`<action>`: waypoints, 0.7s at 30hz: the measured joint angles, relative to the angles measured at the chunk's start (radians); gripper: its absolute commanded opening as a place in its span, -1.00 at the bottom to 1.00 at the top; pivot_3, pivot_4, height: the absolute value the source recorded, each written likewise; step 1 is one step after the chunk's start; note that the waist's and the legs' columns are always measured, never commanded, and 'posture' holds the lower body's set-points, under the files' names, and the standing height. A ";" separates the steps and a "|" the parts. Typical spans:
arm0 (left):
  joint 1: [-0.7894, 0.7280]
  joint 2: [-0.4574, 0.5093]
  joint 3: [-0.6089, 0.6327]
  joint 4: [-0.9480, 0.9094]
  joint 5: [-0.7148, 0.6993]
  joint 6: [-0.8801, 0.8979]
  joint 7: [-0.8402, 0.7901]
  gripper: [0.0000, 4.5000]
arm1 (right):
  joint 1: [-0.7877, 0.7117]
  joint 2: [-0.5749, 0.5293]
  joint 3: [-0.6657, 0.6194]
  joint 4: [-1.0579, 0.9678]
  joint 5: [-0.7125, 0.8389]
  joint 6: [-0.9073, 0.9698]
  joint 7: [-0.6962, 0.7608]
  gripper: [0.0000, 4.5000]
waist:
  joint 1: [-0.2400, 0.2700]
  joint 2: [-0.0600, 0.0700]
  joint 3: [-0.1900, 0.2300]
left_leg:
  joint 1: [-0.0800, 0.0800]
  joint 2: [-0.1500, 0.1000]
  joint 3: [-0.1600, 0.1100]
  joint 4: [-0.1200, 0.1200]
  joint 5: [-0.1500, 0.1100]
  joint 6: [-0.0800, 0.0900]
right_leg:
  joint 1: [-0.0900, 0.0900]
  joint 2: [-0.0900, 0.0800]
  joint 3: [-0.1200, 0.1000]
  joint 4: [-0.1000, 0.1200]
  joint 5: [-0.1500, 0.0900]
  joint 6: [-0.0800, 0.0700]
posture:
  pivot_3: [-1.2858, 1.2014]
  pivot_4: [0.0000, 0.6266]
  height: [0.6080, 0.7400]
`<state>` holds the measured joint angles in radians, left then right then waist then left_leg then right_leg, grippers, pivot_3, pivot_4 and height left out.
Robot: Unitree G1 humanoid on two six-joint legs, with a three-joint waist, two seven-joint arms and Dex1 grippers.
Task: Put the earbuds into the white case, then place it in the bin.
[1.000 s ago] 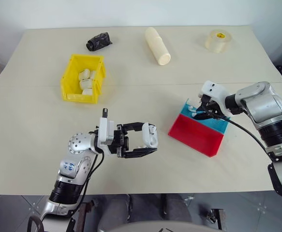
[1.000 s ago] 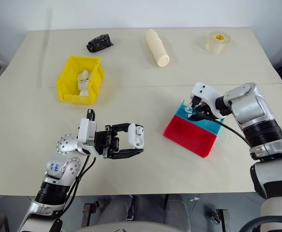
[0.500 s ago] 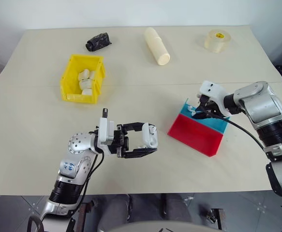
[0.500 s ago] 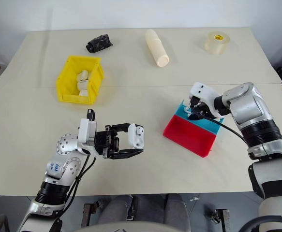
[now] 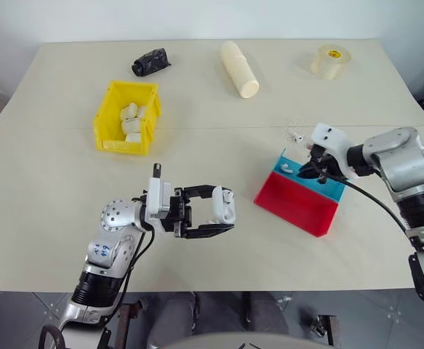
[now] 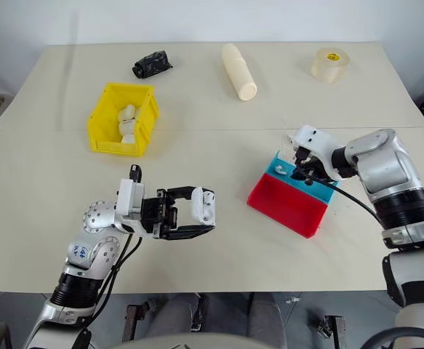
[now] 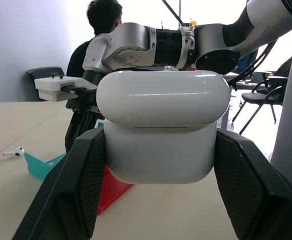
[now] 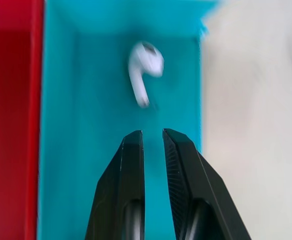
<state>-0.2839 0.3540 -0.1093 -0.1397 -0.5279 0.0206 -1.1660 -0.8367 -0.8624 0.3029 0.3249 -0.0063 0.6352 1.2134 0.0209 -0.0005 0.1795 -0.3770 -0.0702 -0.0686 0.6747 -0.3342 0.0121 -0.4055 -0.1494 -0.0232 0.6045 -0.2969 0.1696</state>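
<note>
Head-camera views: the left gripper (image 5: 222, 217) holds the white case (image 5: 228, 205) clamped between its two black fingers, level above the table (image 5: 197, 138) and pointing toward the robot's right; the case stands upright, lid open. The right gripper (image 6: 304, 171) hangs over the blue tray (image 6: 290, 174), beside the red tray (image 6: 284, 207), nose angled down; one of the earbuds (image 5: 288, 167) lies in the blue tray just off its tip, on the side toward the left arm. A second earbud (image 5: 293, 134) lies on the bare table just beyond the tray. The right arm is clearly the nearer one to both. The bin (image 5: 126, 116) sits well apart, beyond the left gripper. Left wrist view: the case fills the span between the pads, gripped across its lower body, its long axis running across from pad to pad. Right wrist view: the jaws are nearly closed on nothing, a narrow slit between the fingertips (image 8: 134, 138). The earbud in the tray lies straight ahead of the tips, apart from them, stem pointing back toward the gripper, so its long axis runs roughly in line with the fingers. Judgement: the jaws must reopen and advance along that line before closing across the stem.
</note>
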 measured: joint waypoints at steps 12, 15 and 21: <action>-0.020 -0.001 0.001 0.032 0.000 -0.003 -0.015 0.24 | -0.057 0.070 -0.007 0.005 0.016 0.042 -0.006 0.26 | -0.019 0.000 0.000 | -0.001 0.001 0.001 -0.001 0.000 0.000 | -0.002 0.000 0.001 0.003 0.000 0.000 | 0.03 -0.52 1.00; -0.018 -0.001 0.001 0.032 0.000 -0.008 -0.015 0.24 | -0.076 0.095 0.007 0.034 0.003 0.043 -0.011 0.26 | -0.019 0.000 0.000 | -0.001 0.000 0.001 0.000 0.000 0.000 | -0.002 0.000 0.001 0.003 0.000 0.000 | 0.03 -0.52 1.00; -0.005 -0.001 0.003 0.031 0.000 -0.011 -0.014 0.24 | -0.123 0.145 0.043 0.077 -0.029 0.041 -0.025 0.26 | -0.023 0.000 0.000 | -0.001 0.001 0.001 -0.001 0.000 0.000 | -0.003 0.000 0.001 0.004 0.000 0.000 | 0.03 -0.52 1.00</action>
<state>-0.2892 0.3533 -0.1062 -0.1089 -0.5280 0.0091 -1.1804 -0.9597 -0.7169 0.3464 0.4023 -0.0350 0.6762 1.1881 -0.0016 -0.0004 0.1795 -0.3781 -0.0695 -0.0675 0.6740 -0.3341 0.0120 -0.4085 -0.1493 -0.0225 0.6088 -0.2970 0.1695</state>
